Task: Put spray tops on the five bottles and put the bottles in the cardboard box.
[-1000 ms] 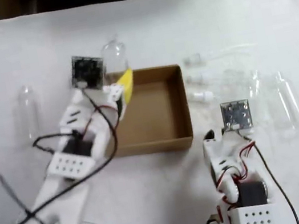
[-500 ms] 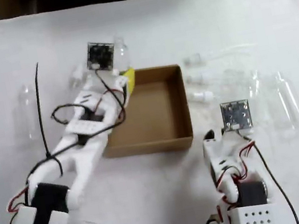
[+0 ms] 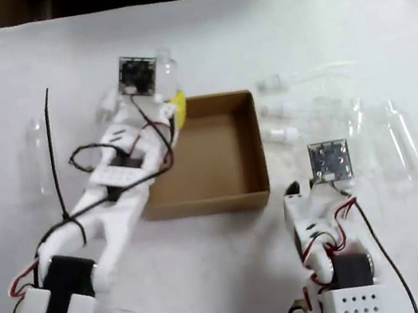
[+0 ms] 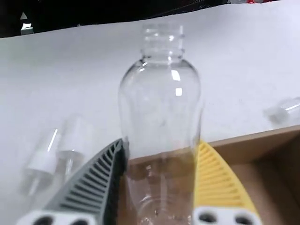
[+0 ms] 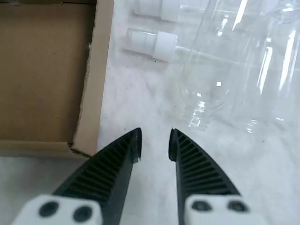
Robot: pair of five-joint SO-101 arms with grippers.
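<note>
White tabletop (image 3: 331,21) spreads beneath me. My left gripper (image 4: 160,143) is closed around a clear bottle (image 4: 161,103) with a bare neck, at the cardboard box's (image 3: 217,155) 11 o'clock corner. My right gripper (image 5: 154,138) hangs slightly parted and empty by the 5 o'clock corner. Spray tops (image 5: 152,44) and loose bottles (image 5: 234,70) lie toward 2 and 3 o'clock.

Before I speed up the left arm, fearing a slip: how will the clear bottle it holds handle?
The bottle looks empty, so probably light; it may flex in the left pincer. Its smooth round body could slip, and laid down would likely roll.
</note>
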